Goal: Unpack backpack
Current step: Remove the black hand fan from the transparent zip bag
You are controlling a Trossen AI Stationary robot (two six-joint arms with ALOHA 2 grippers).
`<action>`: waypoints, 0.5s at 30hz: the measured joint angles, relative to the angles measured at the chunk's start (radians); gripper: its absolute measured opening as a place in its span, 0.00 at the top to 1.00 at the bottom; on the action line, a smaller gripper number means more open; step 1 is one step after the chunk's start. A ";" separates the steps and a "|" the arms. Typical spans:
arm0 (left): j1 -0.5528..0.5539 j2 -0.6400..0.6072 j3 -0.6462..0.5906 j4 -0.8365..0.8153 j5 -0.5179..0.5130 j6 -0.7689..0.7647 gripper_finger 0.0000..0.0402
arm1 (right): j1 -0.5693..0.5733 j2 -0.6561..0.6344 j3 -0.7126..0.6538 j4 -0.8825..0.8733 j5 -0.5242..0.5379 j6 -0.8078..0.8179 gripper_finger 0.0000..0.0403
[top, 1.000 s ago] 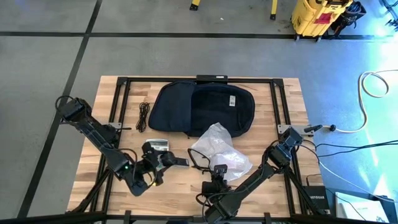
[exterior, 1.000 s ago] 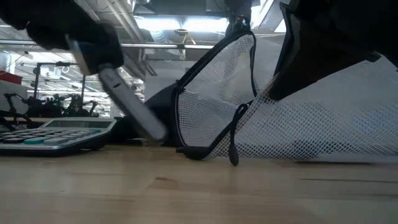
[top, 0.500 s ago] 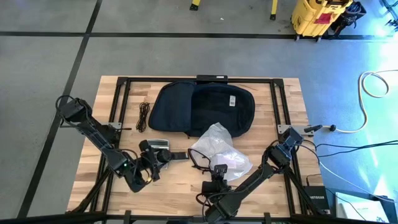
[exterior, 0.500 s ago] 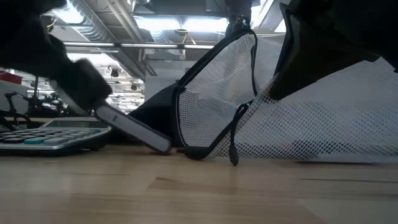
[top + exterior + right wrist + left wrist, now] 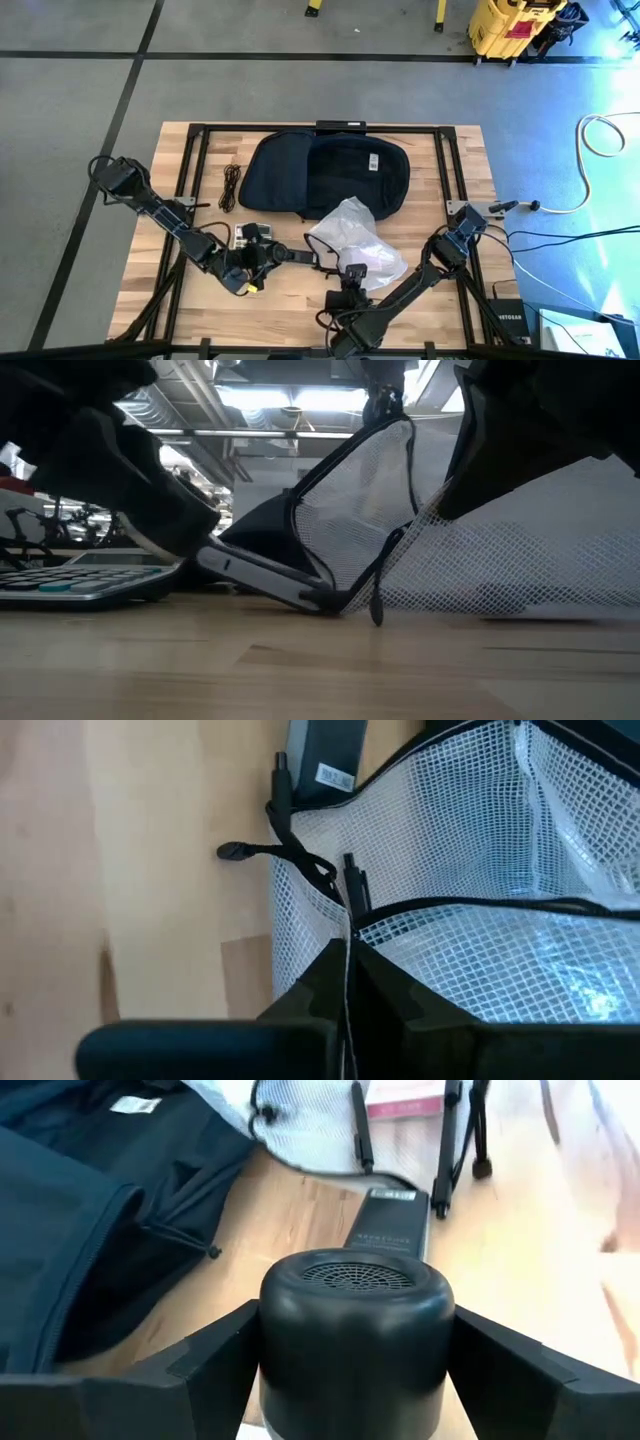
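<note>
**Left arm holds a dark handle low beside the mesh pouch**

While the backpack [image 5: 328, 175] lies opened flat at the far middle of the wooden surface [image 5: 470, 180], both arms work near the front edge. The left gripper [image 5: 262, 254] has its jaws clamped wide on a thick black cylindrical device [image 5: 355, 1330], whose flat dark end [image 5: 262, 573] slants down to the wood and touches the rim of the white mesh pouch [image 5: 360, 520]. The right gripper [image 5: 352, 278] has its jaws together, pinching the pouch's black-trimmed edge [image 5: 440, 905] and holding it raised. A calculator [image 5: 85, 575] sits just beside the left gripper, towards the left edge. A coiled dark cord [image 5: 231, 186] lies left of the backpack, well apart from the arms. Bare wood stretches along the right side and the front left corner.
</note>
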 joint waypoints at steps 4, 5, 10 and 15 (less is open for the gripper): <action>0.045 0.000 0.000 0.012 0.075 0.133 0.31 | 0.006 0.000 0.000 -0.026 -0.009 0.017 1.00; 0.058 0.000 0.000 0.012 0.090 0.152 0.31 | 0.009 0.000 0.000 -0.026 -0.010 0.018 1.00; 0.136 0.000 0.000 0.039 0.193 0.245 0.31 | 0.020 0.000 0.000 -0.034 -0.017 0.043 1.00; 0.218 -0.001 0.000 0.039 0.310 0.387 0.31 | 0.033 0.000 0.000 -0.057 -0.021 0.074 1.00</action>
